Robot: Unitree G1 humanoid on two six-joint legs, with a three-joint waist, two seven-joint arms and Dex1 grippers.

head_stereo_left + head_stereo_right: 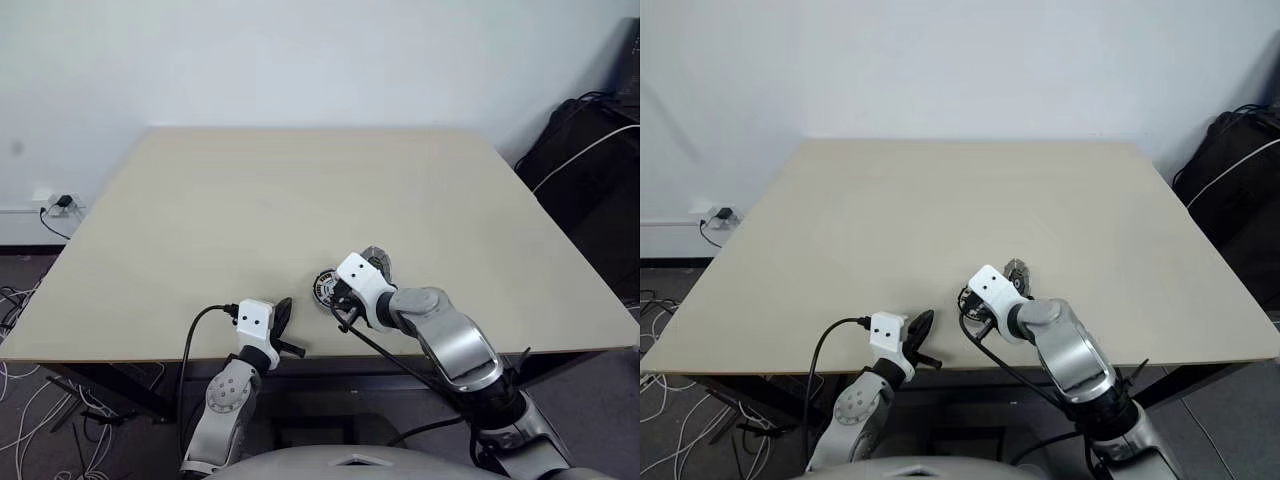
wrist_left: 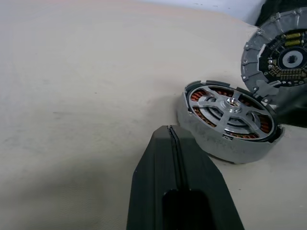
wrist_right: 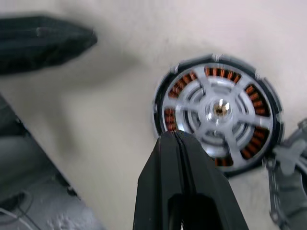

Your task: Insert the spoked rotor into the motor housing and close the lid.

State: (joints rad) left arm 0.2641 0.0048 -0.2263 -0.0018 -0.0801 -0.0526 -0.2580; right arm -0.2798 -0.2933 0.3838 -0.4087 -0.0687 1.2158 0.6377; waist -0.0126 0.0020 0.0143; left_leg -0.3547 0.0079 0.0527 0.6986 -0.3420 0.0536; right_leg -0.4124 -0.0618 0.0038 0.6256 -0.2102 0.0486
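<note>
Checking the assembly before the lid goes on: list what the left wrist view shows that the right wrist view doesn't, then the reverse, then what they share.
Left wrist view: the flat ribbed silver-grey lid showing its dark-centred face, tilted up beside the round copper-wound motor housing, plus the shut left gripper up close. Right wrist view: a top-down look through the silver spoked rotor, the shut right gripper, and the beige table edge. Both: the rotor seated in the housing, uncovered.
</note>
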